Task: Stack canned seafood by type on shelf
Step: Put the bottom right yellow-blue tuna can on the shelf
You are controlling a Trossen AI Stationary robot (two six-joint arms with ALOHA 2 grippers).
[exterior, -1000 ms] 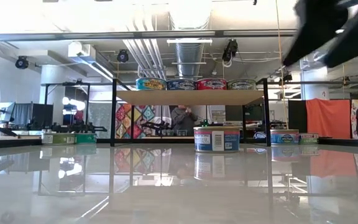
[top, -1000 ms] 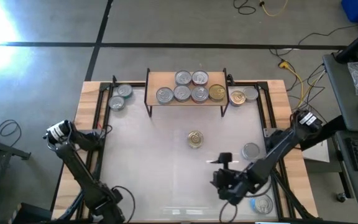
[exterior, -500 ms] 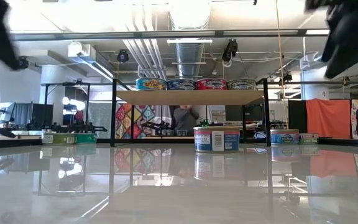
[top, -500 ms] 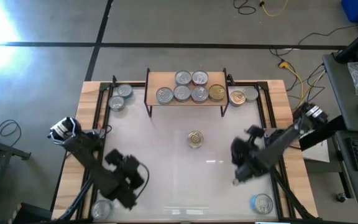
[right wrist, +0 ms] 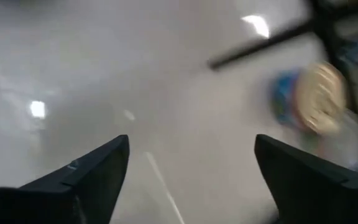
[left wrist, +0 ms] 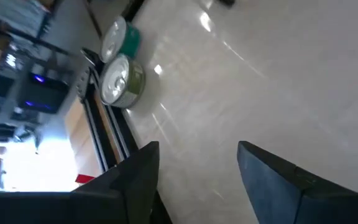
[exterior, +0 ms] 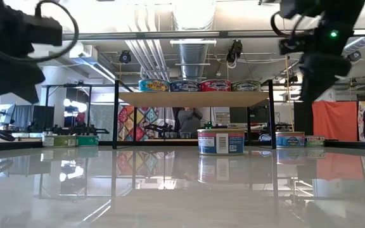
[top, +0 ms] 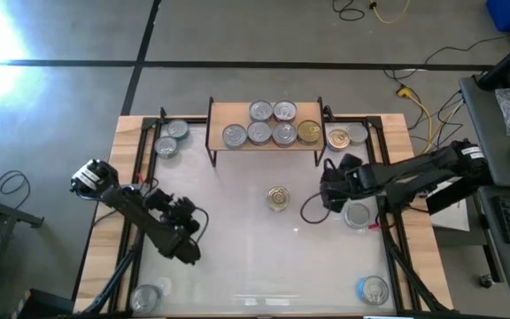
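Observation:
The shelf (top: 264, 135) stands at the table's far edge with several tins on its board, seen side-on as a row (exterior: 198, 85) in the low view. A gold-topped, blue-sided tin (top: 278, 198) stands alone mid-table. My left gripper (top: 177, 215) hovers open over the left half, pointing toward two tins (left wrist: 120, 78) in the far left corner. My right gripper (top: 328, 193) hovers open just right of the lone tin, above the tabletop. A blurred blue tin (right wrist: 309, 99) shows ahead of the right gripper's fingers.
More tins stand loose: two at the far left (top: 171, 139), two at the far right (top: 347, 137), one under the right arm (top: 358, 215), one in each near corner (top: 146, 297) (top: 373, 289). Black frame rails (top: 140, 164) run along both sides.
Both grippers have swung in from the near edge toward the far edge. The left one has come up from the near left corner and turned about toward the far left corner. The right one has passed the tin on the right and now hangs beside the lone middle tin.

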